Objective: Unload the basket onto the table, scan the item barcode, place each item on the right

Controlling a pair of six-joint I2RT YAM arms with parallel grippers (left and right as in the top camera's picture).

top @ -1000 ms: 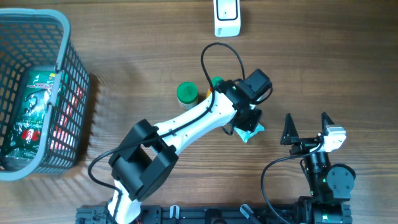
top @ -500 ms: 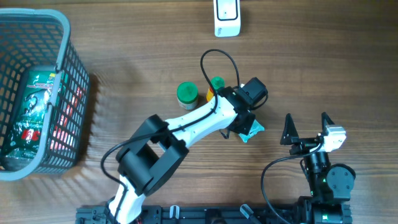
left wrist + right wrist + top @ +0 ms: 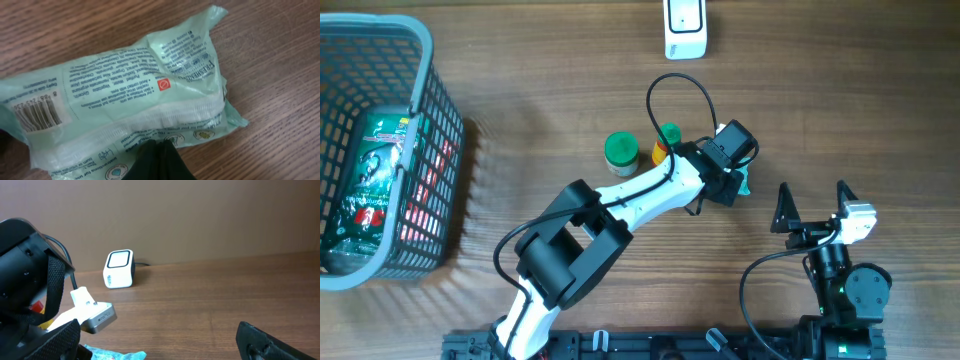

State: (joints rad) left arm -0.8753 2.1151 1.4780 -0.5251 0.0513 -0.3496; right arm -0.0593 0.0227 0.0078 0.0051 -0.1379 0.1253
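- Jaws first: the left gripper [image 3: 158, 152] has its dark jaws pressed together on the lower long edge of the wipes packet [image 3: 125, 95], pinching the film near the middle of that edge.
- Over on the other side, the right gripper [image 3: 812, 205] stands with its jaws spread wide and nothing between them, apart from the packet.
- Seen from the left wrist, the packet's long axis runs across the view with a slight tilt. The barcode [image 3: 37, 116] end sits at the lower left and the other sealed end points up to the right.
- Its printed back faces that camera (fine text and a small red square symbol [image 3: 163, 84], all upside down from there).
- It is soft, pale green plastic film, glossy and wrinkled. The shape is a puffy pillow with a ridged seam strip along its length and flat crimped ends.
- From overhead only a teal sliver shows past the left wrist, near the middle of the wooden table [image 3: 870, 100]; whether it touches the wood I cannot tell.
- The scanner [image 3: 685, 28], a white rounded block, sits at the far edge, well apart from the packet.
- A green-capped bottle [image 3: 621, 152] and a yellow bottle [image 3: 666, 140] stand just beside the left arm.
- A grey lattice basket [image 3: 445, 160] at the left holds a green pouch [image 3: 375, 170].
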